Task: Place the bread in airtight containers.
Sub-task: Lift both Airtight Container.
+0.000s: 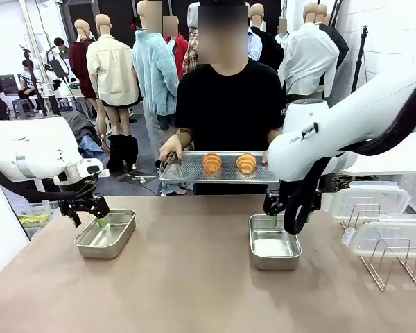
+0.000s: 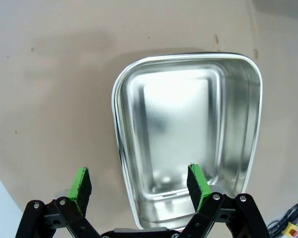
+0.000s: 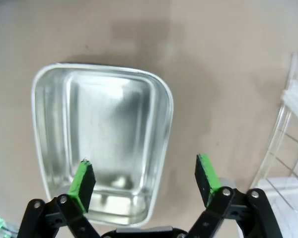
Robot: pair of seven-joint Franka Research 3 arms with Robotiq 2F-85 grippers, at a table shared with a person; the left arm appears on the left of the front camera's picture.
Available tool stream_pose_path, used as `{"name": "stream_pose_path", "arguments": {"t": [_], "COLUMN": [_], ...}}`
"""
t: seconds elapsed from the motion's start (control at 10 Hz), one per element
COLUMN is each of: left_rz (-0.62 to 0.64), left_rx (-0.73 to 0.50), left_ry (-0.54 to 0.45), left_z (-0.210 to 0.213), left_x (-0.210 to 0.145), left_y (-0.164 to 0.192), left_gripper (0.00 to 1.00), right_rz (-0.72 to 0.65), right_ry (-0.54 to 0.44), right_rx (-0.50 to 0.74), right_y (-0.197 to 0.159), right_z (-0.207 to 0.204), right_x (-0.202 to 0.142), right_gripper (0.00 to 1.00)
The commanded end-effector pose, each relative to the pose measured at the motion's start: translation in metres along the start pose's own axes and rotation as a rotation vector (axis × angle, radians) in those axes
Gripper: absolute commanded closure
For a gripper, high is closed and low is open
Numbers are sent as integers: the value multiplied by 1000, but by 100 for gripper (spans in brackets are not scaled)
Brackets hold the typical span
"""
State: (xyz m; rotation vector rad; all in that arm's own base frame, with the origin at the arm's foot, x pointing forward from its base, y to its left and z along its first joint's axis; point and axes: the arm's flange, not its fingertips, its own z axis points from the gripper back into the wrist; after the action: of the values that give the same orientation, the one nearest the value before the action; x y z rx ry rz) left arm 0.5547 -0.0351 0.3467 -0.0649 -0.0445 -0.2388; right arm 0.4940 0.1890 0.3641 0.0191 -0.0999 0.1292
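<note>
Well, you had both grippers spread wide and holding nothing. Your left gripper (image 1: 88,220) hung low over the edge of the left tin (image 1: 105,236), and in its wrist view one pad (image 2: 198,181) was above the inside and the other above bare table (image 1: 187,277). Your right gripper (image 1: 276,214) straddled the rim of the right tin (image 1: 272,246) the same way. Both tins stood empty and lidless. The bread (image 1: 212,163), two rolls side by side, lay on the tray (image 1: 187,177) that the person (image 1: 229,104) held at the far side, well apart from either tin. The clear lids (image 1: 371,201) sat at the right by the rack (image 1: 392,267).

As I judged it, nothing was packed and the step in hand was gripping the two tins by their rims. To do that well, you needed to come down over the rims first. Then you had to close on each tin's wall with a pad on either side. An empty tin might wobble, so a slow descent was wise.
</note>
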Motion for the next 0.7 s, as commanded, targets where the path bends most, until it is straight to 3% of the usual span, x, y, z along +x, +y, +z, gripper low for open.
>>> {"name": "stream_pose_path", "arguments": {"t": [0.0, 0.6], "left_rz": [5, 8], "left_rx": [47, 70], "left_ry": [22, 43], "left_z": [-5, -16], "left_x": [9, 13], "left_y": [1, -2], "left_gripper": [0, 0], "right_rz": [-6, -107], "right_ry": [-36, -2], "right_rx": [-2, -9], "right_y": [4, -15], "right_z": [-11, -39], "right_x": [5, -21], "right_gripper": [0, 0]}}
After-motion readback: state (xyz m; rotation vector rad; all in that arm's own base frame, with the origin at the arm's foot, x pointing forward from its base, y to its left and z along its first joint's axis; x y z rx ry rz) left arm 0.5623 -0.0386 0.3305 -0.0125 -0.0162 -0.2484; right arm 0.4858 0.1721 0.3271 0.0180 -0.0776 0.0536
